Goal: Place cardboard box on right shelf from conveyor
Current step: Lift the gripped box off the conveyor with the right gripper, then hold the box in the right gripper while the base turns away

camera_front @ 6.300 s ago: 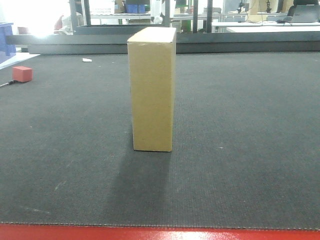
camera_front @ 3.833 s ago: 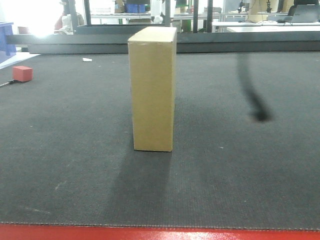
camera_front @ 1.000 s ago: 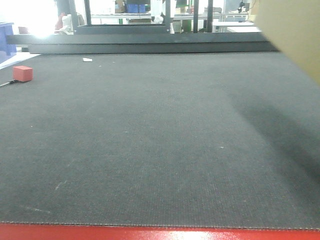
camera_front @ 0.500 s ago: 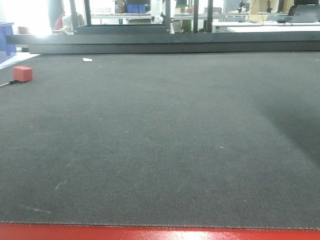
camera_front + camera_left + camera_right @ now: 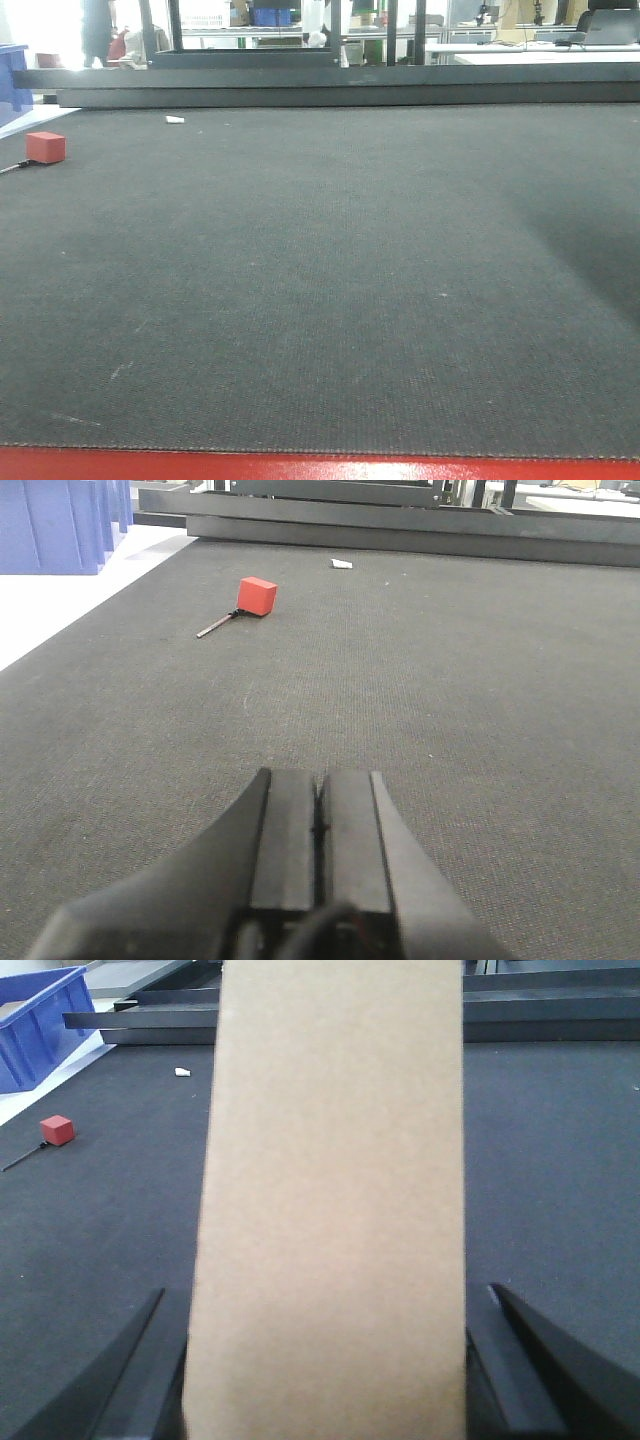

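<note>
The right gripper [image 5: 327, 1295] has its 2 dark fingers [image 5: 150, 1360] clamped on the sides of the cardboard box [image 5: 330, 1160], held clear of the conveyor [image 5: 320, 280] belt, while the left gripper [image 5: 318, 785] hovers low with jaws pressed together — a small red block [image 5: 258, 595] lies far left, near a blue bin [image 5: 40, 1025] whose inside is partly in view.

An industrial workshop: a wide conveyor [image 5: 320, 300] on a red frame [image 5: 300, 467], blue bins [image 5: 60, 525], metal racks [image 5: 335, 30] and desks [image 5: 520, 57] behind.

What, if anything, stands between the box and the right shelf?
Nothing visible. The right gripper holds the cardboard box over the conveyor; the red block lies far left. The shelf is out of view.
</note>
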Controlling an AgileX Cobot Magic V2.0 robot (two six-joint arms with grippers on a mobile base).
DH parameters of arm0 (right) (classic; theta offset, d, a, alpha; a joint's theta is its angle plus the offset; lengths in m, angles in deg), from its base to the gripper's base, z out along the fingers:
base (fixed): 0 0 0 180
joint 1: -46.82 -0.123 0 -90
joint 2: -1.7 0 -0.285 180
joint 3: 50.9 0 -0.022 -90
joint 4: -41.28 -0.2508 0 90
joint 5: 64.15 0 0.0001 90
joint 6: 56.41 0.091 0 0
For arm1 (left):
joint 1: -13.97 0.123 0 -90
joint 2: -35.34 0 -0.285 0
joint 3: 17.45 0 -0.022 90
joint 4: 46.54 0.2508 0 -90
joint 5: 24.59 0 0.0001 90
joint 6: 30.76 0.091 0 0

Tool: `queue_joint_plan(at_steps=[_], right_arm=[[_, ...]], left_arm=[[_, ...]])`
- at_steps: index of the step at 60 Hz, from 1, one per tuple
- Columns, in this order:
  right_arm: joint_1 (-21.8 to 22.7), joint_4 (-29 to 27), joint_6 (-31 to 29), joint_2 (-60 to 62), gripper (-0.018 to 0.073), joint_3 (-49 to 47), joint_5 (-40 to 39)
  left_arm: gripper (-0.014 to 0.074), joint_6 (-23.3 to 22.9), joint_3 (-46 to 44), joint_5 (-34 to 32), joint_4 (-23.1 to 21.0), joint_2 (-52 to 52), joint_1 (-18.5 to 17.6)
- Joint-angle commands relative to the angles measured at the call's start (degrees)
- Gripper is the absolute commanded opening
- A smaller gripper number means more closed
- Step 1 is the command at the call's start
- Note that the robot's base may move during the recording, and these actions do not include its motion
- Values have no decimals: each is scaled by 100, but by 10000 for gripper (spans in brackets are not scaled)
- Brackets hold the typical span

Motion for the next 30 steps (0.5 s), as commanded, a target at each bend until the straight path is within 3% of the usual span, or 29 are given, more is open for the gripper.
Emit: queue_joint_plan(at_steps=[1,30], right_arm=[[33,168,-68,-65,158,-145,-571],[33,168,-68,-65,158,-145,-571]], left_arm=[[-116,2,48,-493,-34,-76,-44],[-116,2,48,-493,-34,-76,-44]])
